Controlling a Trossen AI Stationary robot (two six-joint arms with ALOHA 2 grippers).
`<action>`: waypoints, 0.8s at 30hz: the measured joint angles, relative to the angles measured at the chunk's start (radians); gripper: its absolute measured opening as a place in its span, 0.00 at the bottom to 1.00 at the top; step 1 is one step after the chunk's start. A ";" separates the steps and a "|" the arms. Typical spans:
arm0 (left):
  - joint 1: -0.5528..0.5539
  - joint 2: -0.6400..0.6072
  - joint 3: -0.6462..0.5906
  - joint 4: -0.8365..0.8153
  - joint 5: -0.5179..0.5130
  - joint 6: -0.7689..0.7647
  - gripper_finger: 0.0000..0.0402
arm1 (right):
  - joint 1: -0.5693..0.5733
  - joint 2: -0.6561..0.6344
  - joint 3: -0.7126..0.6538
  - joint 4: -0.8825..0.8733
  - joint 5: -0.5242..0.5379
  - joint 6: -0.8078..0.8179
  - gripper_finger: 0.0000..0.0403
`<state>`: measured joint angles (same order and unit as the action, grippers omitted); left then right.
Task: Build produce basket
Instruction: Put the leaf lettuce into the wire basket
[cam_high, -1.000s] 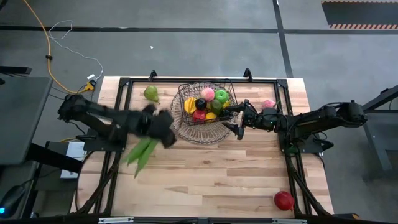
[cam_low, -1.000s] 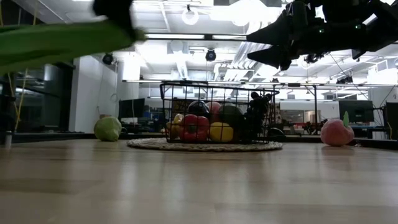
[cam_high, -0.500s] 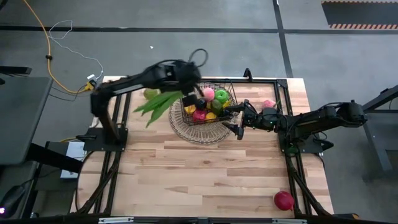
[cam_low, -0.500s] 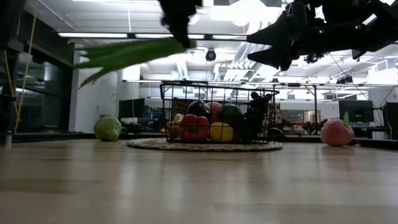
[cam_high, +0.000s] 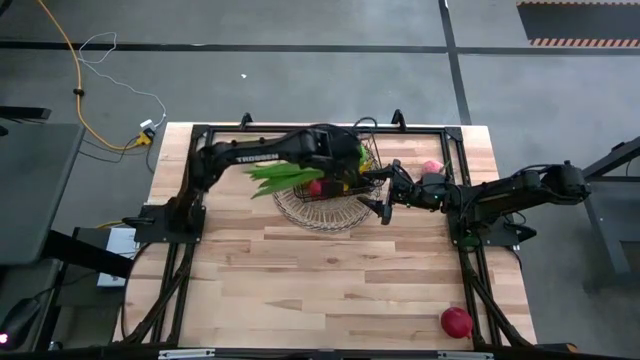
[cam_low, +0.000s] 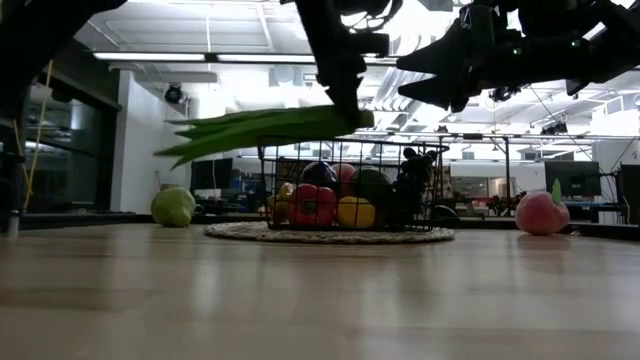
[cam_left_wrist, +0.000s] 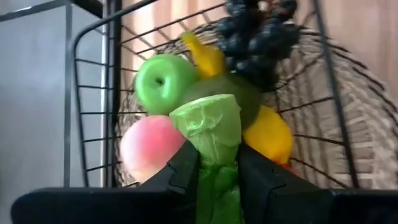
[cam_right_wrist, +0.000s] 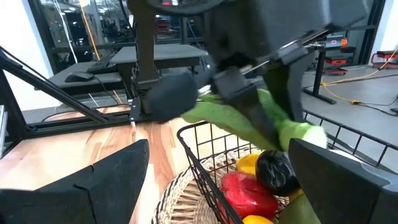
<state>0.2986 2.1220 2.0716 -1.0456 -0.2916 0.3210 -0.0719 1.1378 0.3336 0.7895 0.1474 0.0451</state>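
**Green stalk arrives over a nearly full basket**

Nearest the camera side of the desk (cam_high: 330, 280), well apart from the basket (cam_high: 330, 185), a red apple (cam_high: 456, 321) lies unpicked. At the basket itself, the left gripper (cam_left_wrist: 214, 165) hangs over the rim with its fingers (cam_left_wrist: 186, 168) clamped on the stem end of the long green leafy stalk, whose tips jut out past the basket's left side. The right gripper (cam_high: 384, 190) waits just beside the basket's right rim, fingers spread and holding nothing. Inside sit a green apple (cam_left_wrist: 160, 83), banana (cam_left_wrist: 204, 55), dark grapes (cam_left_wrist: 255, 34) and a pink piece (cam_left_wrist: 152, 148). On either side of the basket, a pear (cam_low: 173, 206) and a pink fruit (cam_low: 542, 213) remain on the desk. By appearances, most produce is loaded; the stalk and three stragglers remain.
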 joint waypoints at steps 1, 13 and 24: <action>-0.008 0.001 0.000 -0.002 0.001 -0.002 0.16 | 0.000 0.000 0.000 0.000 0.000 0.000 0.93; -0.063 0.030 0.002 0.005 0.043 -0.192 0.16 | 0.000 0.000 0.000 0.000 0.000 0.002 0.93; -0.049 0.087 0.000 0.086 -0.019 -0.127 0.21 | 0.000 0.000 0.000 0.000 0.000 -0.001 0.93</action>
<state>0.2496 2.2089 2.0717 -0.9601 -0.3111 0.1943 -0.0719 1.1376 0.3336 0.7898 0.1474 0.0444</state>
